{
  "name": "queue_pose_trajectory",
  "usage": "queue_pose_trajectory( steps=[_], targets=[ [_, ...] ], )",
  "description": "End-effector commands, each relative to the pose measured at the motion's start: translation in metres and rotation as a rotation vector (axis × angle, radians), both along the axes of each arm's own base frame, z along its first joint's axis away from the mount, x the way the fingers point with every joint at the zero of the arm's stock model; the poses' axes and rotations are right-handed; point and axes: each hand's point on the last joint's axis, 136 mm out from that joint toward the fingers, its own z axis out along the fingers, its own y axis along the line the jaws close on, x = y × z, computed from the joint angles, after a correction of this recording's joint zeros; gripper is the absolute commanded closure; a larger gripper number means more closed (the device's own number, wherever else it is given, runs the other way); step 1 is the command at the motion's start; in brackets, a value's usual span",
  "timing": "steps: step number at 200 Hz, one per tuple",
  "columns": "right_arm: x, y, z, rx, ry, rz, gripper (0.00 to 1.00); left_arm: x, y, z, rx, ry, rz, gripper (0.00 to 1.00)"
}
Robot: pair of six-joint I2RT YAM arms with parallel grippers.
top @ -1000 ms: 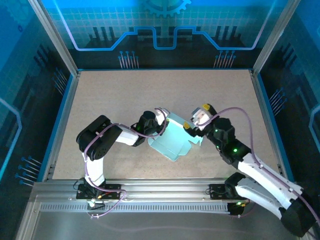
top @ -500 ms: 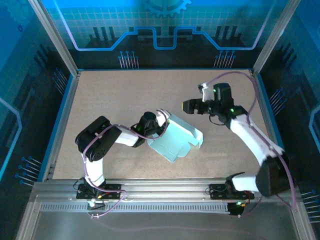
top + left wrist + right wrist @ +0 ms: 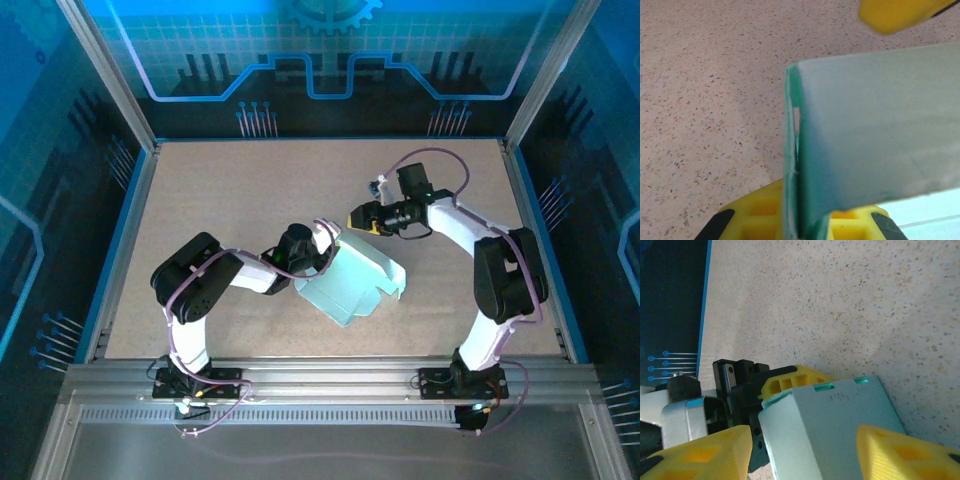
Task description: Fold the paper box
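The paper box (image 3: 352, 282) is a pale mint card, partly folded, lying mid-table with walls raised. My left gripper (image 3: 327, 250) is shut on its upright left wall. In the left wrist view the doubled card wall (image 3: 865, 130) stands clamped between my yellow fingers (image 3: 760, 220). My right gripper (image 3: 359, 220) hovers open at the box's far corner, pointing left. In the right wrist view its yellow fingertips (image 3: 710, 450) stand apart on either side of the box top (image 3: 840, 425) without touching it, and the left gripper's finger (image 3: 790, 380) shows behind the card.
The speckled tabletop (image 3: 230, 190) is bordered by a blue rim and metal frame posts (image 3: 120, 90). The right arm's links (image 3: 505, 280) arch over the right side of the table. The left arm's elbow (image 3: 195, 275) rests at the left front.
The right arm has swung from the box's right flap to the far side and now points left at the far corner, its jaws narrowing. The left gripper and the box have stayed put.
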Motion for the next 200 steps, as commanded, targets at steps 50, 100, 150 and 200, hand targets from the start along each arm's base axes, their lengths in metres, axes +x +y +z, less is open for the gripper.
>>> queue_pose_trajectory(
  steps=[50,100,150,200],
  targets=[
    [-0.004,0.02,-0.02,0.015,0.089,0.046,0.56,-0.003,-0.009,-0.007,-0.062,0.038,-0.004,0.89],
    [-0.004,0.021,-0.029,0.005,0.121,0.032,0.62,0.004,-0.012,-0.01,-0.109,0.06,0.029,0.83],
    [-0.01,0.016,-0.043,-0.065,0.129,0.035,0.64,0.007,-0.012,-0.011,-0.129,0.063,0.05,0.8],
    [-0.016,0.015,-0.054,-0.113,0.142,0.041,0.66,0.008,-0.009,-0.005,-0.171,0.049,0.073,0.77]
  ],
)
